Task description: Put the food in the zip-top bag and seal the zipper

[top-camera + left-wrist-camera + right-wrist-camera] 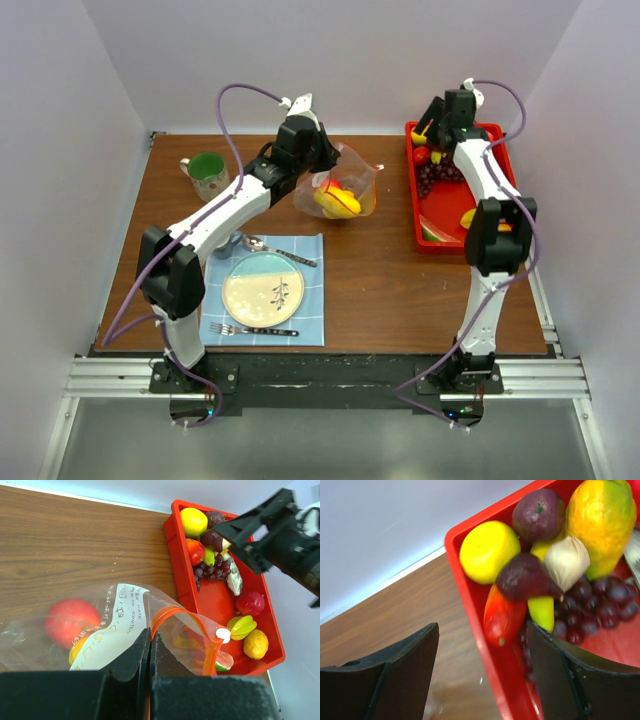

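The clear zip-top bag [345,190] lies at the table's far middle with yellow and red food inside. In the left wrist view the bag [115,630] holds a red-orange fruit [72,621], and its pink-red zipper [172,612] curves open. My left gripper [150,634] is shut on the bag's mouth edge; it also shows in the top view [323,160]. My right gripper [482,630] is open and empty above the far left corner of the red tray [470,595], over a red piece [502,615], a yellow lemon [489,545] and purple grapes [600,605]. It also shows in the top view [430,127].
The red tray [412,200] at the right holds several more toy fruits. A green mug [207,173] stands at the far left. A plate [262,288] on a blue cloth with a spoon [275,250] and a fork [250,330] lies near the left arm.
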Robot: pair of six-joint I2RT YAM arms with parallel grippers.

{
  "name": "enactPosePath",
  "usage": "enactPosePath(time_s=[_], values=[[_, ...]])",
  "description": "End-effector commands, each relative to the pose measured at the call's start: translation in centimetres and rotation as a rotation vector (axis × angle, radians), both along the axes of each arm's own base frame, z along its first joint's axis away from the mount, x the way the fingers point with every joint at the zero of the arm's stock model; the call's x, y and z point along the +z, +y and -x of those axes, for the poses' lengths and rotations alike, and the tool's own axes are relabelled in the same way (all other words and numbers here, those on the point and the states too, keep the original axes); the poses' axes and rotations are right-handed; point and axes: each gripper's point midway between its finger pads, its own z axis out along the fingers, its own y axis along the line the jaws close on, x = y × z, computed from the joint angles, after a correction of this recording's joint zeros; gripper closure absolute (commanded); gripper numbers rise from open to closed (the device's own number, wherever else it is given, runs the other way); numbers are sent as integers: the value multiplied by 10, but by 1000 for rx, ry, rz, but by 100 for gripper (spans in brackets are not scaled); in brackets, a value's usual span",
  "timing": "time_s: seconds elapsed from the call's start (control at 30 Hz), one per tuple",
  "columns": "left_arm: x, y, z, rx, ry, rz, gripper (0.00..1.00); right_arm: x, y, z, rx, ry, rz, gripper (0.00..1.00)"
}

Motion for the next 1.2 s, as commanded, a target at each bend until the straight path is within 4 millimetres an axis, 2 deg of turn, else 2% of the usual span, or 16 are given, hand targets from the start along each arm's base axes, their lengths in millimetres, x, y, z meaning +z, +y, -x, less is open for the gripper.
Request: enactPosePath(time_s=[0.0, 0.03, 0.13, 0.3, 0.33, 0.4, 0.47, 0.5, 0.57, 0.67, 0.87, 0.97, 1.0, 1.07, 1.1, 1.17], values=[[42, 0, -6, -3, -95, 31, 100, 42, -25, -27, -68, -128, 138, 29], [45, 0, -6, -5, -99, 33, 100, 43, -26, -29, -72, -131, 147, 30], [48, 0, -6, -8, -108, 32, 100, 29, -32, -35, -84, -100, 192, 30], [46, -1, -8, -12, -109, 25, 100, 8, -39, -39, -79, -67, 251, 30], [46, -2, -9, -12, -109, 21, 100, 9, -40, -41, -79, -68, 257, 30], [46, -2, -9, -14, -110, 20, 100, -5, -38, -44, -62, -41, 269, 29], [47, -2, -11, -11, -111, 20, 100, -8, -41, -47, -65, -37, 284, 29], [47, -3, -11, -13, -111, 18, 100, -16, -41, -49, -62, -28, 285, 29], [47, -4, -13, -14, -111, 14, 100, -17, -40, -53, -56, -31, 291, 29], [46, -4, -14, -12, -110, 10, 100, -30, -38, -57, -51, -12, 283, 30], [45, -3, -14, -5, -108, 8, 100, -37, -38, -51, -65, 1, 266, 30], [44, -3, -13, -9, -107, 6, 100, -34, -41, -46, -78, 5, 264, 39], [44, -2, -13, -6, -106, 5, 100, -32, -41, -45, -83, 2, 262, 53], [44, -1, -13, -2, -108, 3, 100, -30, -43, -40, -103, 6, 258, 67], [43, -1, -12, -3, -105, -1, 100, -17, -45, -36, -115, -10, 257, 73], [43, 0, -12, -3, -107, 0, 100, -9, -47, -27, -135, -8, 254, 76]])
